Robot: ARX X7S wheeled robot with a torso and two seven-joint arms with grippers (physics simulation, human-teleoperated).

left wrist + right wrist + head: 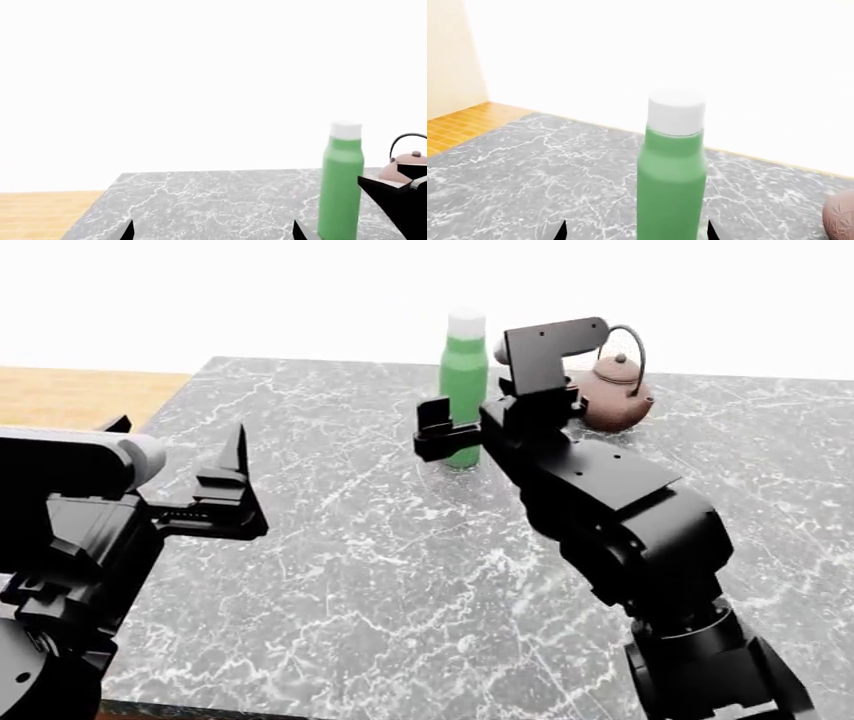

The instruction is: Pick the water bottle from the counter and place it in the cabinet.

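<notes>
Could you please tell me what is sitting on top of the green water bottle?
A white cylindrical cap tops the water bottle. Nothing rests on the cap. What lies under it, such as the bottle's mouth, is covered.

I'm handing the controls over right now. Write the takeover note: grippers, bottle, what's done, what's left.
Right gripper: open, jaws either side of the water bottle, not closed on it.
Left gripper: open, empty, over the counter well clear of the bottle.
Bottle: upright on the counter, white cap on, brown teapot just beside it on the right arm's side.
Done: approach and line-up.
Left: close on the bottle, lift without clipping the teapot, carry it to the cabinet, which no view shows.
</notes>
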